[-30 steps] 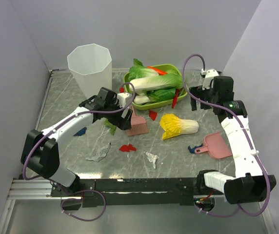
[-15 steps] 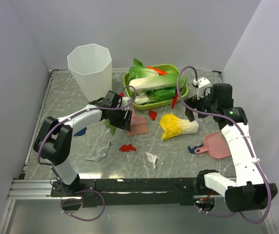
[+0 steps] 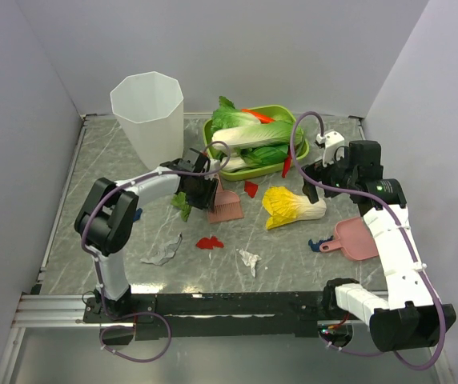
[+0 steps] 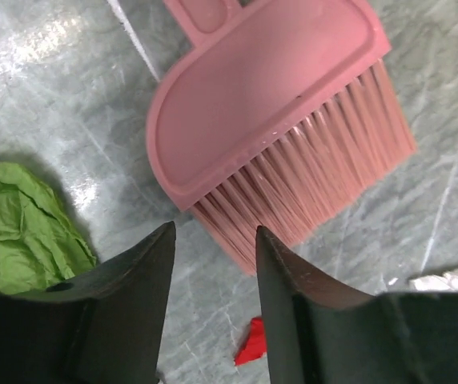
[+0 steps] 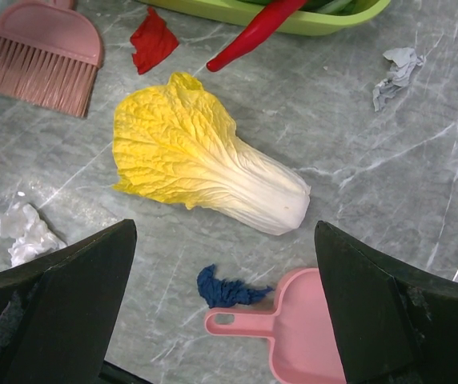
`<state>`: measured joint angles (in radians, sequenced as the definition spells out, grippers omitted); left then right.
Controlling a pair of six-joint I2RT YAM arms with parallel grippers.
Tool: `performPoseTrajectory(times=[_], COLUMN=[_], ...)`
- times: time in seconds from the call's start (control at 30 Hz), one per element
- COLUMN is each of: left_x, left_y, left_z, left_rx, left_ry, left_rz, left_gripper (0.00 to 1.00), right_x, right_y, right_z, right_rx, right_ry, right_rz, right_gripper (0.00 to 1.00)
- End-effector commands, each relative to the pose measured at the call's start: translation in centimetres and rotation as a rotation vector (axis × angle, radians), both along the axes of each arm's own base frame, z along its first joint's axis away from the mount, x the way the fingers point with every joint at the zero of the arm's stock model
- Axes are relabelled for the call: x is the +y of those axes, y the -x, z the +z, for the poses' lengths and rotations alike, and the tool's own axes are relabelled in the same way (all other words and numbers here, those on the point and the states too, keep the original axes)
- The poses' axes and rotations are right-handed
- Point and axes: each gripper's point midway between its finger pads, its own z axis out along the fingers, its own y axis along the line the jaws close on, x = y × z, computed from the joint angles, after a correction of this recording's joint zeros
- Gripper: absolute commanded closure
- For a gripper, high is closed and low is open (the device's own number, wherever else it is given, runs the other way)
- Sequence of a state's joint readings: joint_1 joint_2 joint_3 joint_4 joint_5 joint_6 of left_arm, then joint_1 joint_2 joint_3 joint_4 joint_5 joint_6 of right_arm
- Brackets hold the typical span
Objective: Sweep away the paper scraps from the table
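Note:
Paper scraps lie over the table (image 3: 101, 172): red ones (image 3: 209, 242) (image 3: 250, 189), a white-grey one (image 3: 162, 254), a white one (image 3: 249, 258), dark blue ones (image 3: 319, 242) (image 3: 133, 214) and a green one (image 3: 182, 205). My left gripper (image 3: 205, 192) (image 4: 213, 240) hangs low over a pink brush (image 3: 226, 206) (image 4: 269, 112). Its jaws are half narrowed, with only the bristle corner showing between the tips, and nothing is gripped. A red scrap (image 4: 251, 350) lies below them. My right gripper (image 3: 313, 180) (image 5: 225, 228) is wide open above a dark blue scrap (image 5: 225, 290) and the pink dustpan (image 3: 355, 238) (image 5: 317, 336).
A yellow-and-white toy cabbage (image 3: 293, 206) (image 5: 205, 164) lies mid-table. Behind it a green tray (image 3: 293, 136) holds leafy vegetables, and a red chilli (image 3: 289, 162) hangs over its rim. A tall white bin (image 3: 149, 112) stands at the back left. Walls close in on three sides.
My left gripper has come down lower over the brush and its jaws have narrowed from wide open. My right gripper has moved left and lower, still wide open.

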<state>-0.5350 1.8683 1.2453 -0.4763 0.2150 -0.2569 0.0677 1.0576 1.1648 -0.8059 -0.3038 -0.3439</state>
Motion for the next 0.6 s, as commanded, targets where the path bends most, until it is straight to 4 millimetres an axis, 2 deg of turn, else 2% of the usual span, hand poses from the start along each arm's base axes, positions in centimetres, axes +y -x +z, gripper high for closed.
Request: performPoseTrajectory(times=[0.0,0.4,0.5,0.57], left_x=[0.3,1.9,1.7,1.3], left_y=[-0.5,-0.2,0.0,0.0], left_z=[0.2,-1.7,-1.2,-0.6], left_rx=[-0.019,-0.033,-0.037,-0.038], left_ry=[-0.042,-0.125,-0.109,-0.084], left_rz=[0.040,0.046,0.044,0.048], left_gripper=[0.52,0.59,0.58,0.54], right_x=[0.3,0.4,0.3,0.3], right_y=[-0.4,0.2,0.3,0.4], right_z=[1.4,1.3,1.4,1.2], right_rx=[-0.065,-0.065,-0.072,-0.070], right_ry=[-0.008,-0.016,-0.012,-0.013], right_rz=[0.009,0.014,0.012,0.013], right_gripper=[0.00,0.00,0.00,0.00])
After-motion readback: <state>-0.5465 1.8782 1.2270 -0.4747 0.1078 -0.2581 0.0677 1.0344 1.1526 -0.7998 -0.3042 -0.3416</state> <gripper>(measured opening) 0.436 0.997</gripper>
